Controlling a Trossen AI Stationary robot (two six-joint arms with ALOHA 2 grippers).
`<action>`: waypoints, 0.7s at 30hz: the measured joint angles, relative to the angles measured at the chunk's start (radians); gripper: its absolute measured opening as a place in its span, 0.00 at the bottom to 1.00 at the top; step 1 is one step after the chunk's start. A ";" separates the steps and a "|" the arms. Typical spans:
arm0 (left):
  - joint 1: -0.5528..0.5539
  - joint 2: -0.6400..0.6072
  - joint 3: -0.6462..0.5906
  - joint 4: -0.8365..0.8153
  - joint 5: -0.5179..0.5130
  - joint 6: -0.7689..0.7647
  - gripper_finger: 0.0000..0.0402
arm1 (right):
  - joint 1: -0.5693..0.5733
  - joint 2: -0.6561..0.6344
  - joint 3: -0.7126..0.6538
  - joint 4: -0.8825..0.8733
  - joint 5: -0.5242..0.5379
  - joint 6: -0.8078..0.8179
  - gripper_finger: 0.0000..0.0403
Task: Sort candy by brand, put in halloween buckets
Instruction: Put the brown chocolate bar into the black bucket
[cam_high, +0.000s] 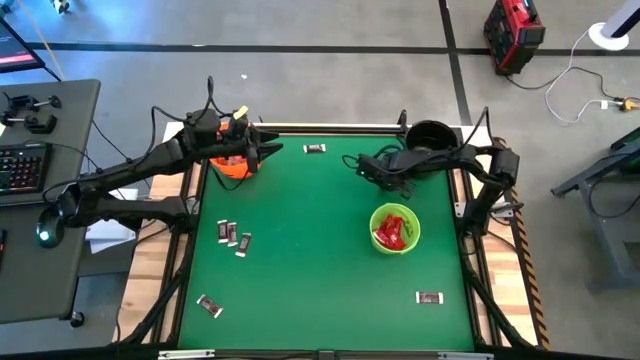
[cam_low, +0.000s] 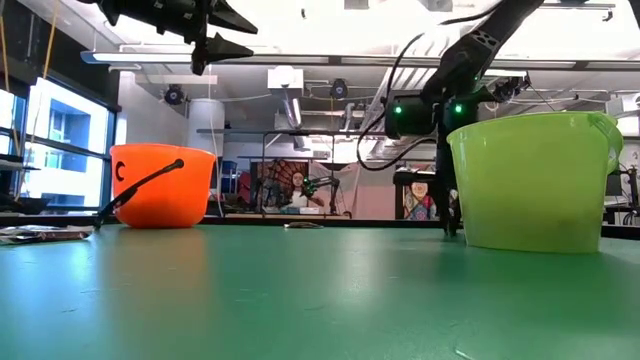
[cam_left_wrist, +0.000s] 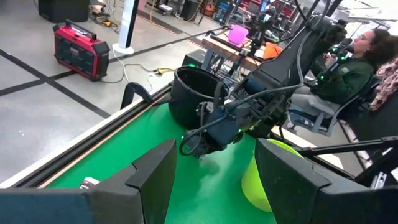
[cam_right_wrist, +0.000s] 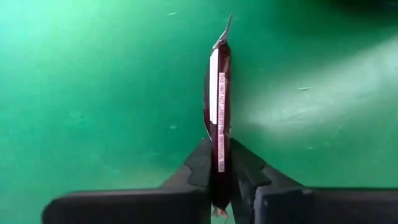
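We see the sort partway done. The lime green round plastic bucket (cam_high: 395, 229) on the green table (cam_high: 320, 270) already holds several bright red wrapped sweets (cam_high: 392, 232), and the orange round plastic bucket (cam_high: 233, 160) at the far left edge has something dark red showing inside, though we cannot tell what. The black round plastic bucket (cam_high: 431, 136) sits at the far right corner; its inside is too dark for us to judge.

The right gripper (cam_high: 366, 166) hangs low over the table between the black and green buckets, its claw clamped on a dark red wrapped candy bar (cam_right_wrist: 219, 118) held on edge, as the right wrist view shows. We judge this piece is bound for a bucket but not yet delivered.

The left gripper (cam_high: 272, 151) hovers just beside the orange bucket, claw apart and holding nothing.

Still loose on the table are a dark wrapped candy (cam_high: 315, 149) near the far edge, a cluster of three dark wrapped candies (cam_high: 234, 237) on the left, a silvery wrapped candy (cam_high: 209, 305) near the left front, and another dark wrapped candy (cam_high: 429, 297) at the right front. So we count at least six pieces left, plus the one in hand.
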 joint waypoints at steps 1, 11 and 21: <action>0.000 0.000 0.000 -0.001 0.000 -0.004 0.51 | 0.005 -0.006 0.003 0.002 -0.003 -0.013 0.05; 0.000 0.000 0.000 -0.014 -0.004 0.004 0.51 | 0.085 -0.233 0.170 -0.010 0.116 -0.299 0.04; 0.000 0.000 0.000 -0.015 -0.006 -0.005 0.51 | -0.089 -0.465 0.143 -0.336 0.227 -0.329 0.02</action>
